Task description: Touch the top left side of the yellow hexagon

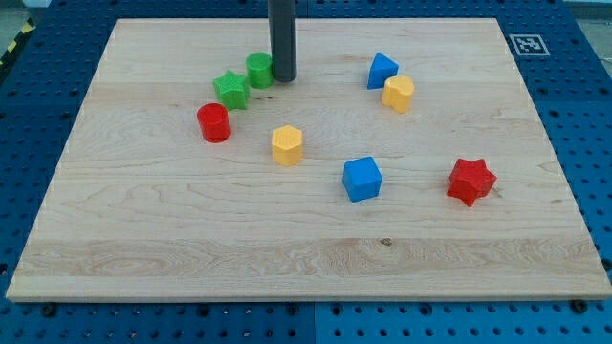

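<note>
My tip (283, 78) rests beside the green cylinder (259, 69), up-left of the yellow hexagon (287, 145) at mid-desk (172, 239). No end effector exists to open or close. Approach phase, I judge: next, slide down toward the hexagon's top-left face.

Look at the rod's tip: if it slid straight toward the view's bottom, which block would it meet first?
Probably the yellow hexagonal block; my tip sits beside the green cylinder, with bare wooden board between tip and hexagon.
</note>
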### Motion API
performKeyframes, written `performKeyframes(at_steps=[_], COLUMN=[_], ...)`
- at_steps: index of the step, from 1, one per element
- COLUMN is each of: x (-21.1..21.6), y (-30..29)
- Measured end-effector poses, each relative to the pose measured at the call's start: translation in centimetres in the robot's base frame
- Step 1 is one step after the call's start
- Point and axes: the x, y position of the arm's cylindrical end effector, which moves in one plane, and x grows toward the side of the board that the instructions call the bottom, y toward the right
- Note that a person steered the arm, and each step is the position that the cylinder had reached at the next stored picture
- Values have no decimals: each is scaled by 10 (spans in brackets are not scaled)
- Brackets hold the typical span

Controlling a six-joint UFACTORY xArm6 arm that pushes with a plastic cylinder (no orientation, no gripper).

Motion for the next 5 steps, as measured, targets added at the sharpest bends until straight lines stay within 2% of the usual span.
performKeyframes(at_steps=[3,5], x=[0,47], y=[-25,42])
